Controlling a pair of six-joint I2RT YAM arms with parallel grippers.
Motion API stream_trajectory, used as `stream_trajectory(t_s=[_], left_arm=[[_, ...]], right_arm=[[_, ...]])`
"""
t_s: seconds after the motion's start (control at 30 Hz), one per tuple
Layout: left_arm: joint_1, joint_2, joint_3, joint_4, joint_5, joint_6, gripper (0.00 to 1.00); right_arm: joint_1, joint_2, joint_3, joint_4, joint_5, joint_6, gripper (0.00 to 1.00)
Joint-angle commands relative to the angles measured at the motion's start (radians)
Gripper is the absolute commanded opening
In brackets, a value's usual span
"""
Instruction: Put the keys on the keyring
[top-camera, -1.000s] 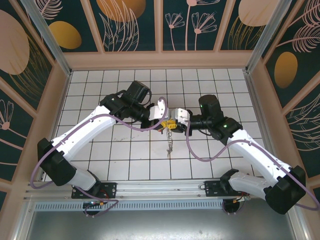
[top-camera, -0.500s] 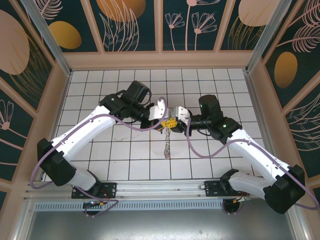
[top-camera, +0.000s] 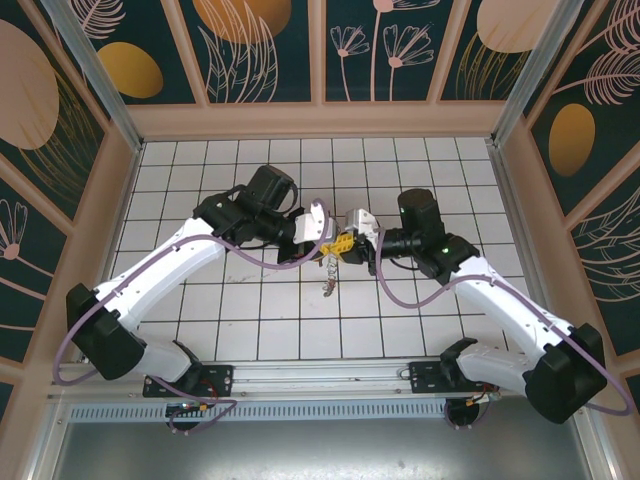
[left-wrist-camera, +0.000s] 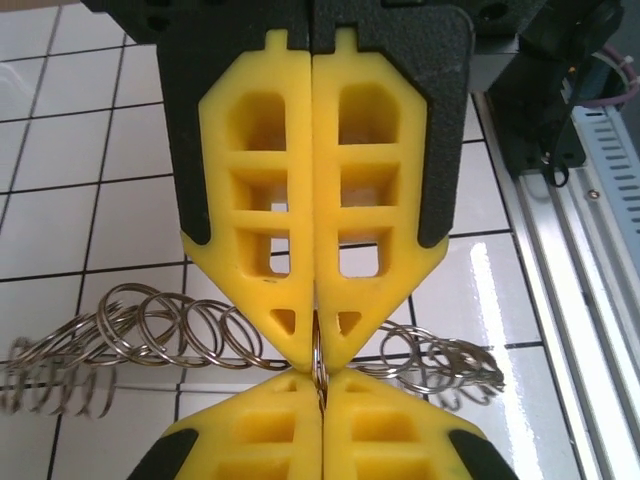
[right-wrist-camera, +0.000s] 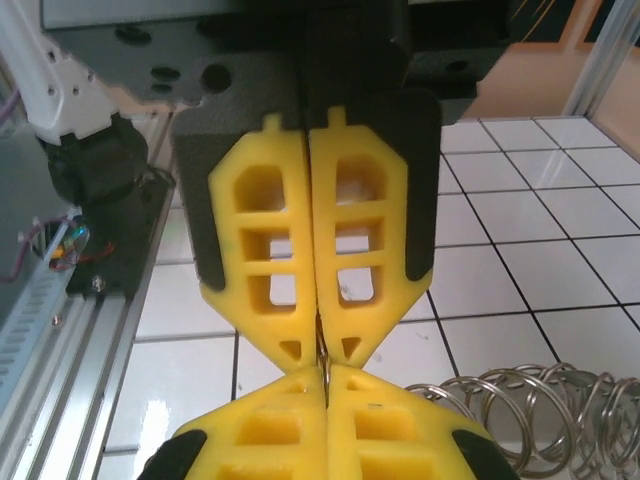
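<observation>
Beneath me lies a table (top-camera: 200, 320) of glossy white square tiles with dark grout lines, walled at its left, right and far edges. My left arm base (top-camera: 190, 380) and right arm base (top-camera: 440, 375) sit along the near edge. Over the table's middle dangles the keyring (top-camera: 328, 275). I cannot tell whether its lower end touches the tiles.

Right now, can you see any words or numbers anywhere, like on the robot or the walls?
None: there are no words, numbers or signs to read.
The walls carry only painted flowers, leaves and large plain ovals.
The yellow fingers of the left gripper and the right gripper are blank.
The keyring shows bare metal with no stamp that can be made out.
</observation>
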Motion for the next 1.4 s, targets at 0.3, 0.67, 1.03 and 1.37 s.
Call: stream_trajectory(t_s=[0.3, 0.67, 1.03, 1.37], left_arm=[[-0.004, -0.107, -0.237, 0.350, 0.042, -0.115, 0.33], [-0.004, -0.122, -0.242, 0.421, -0.044, -0.133, 0.32], [-0.004, -0.134, -0.275, 0.390, -0.073, -0.045, 0.00], [-0.004, -0.115, -0.274, 0.312, -0.064, 0.021, 0.17]], right_arm=[[-0.049, -0.122, -0.233, 0.576, -0.010, 0.381, 0.00], [-0.033, -0.158, -0.261, 0.555, 0.027, 0.352, 0.00], [-0.032, -0.172, -0.300, 0.692, 0.045, 0.432, 0.00], [0.025, -0.167, -0.354, 0.806, 0.104, 0.495, 0.00]])
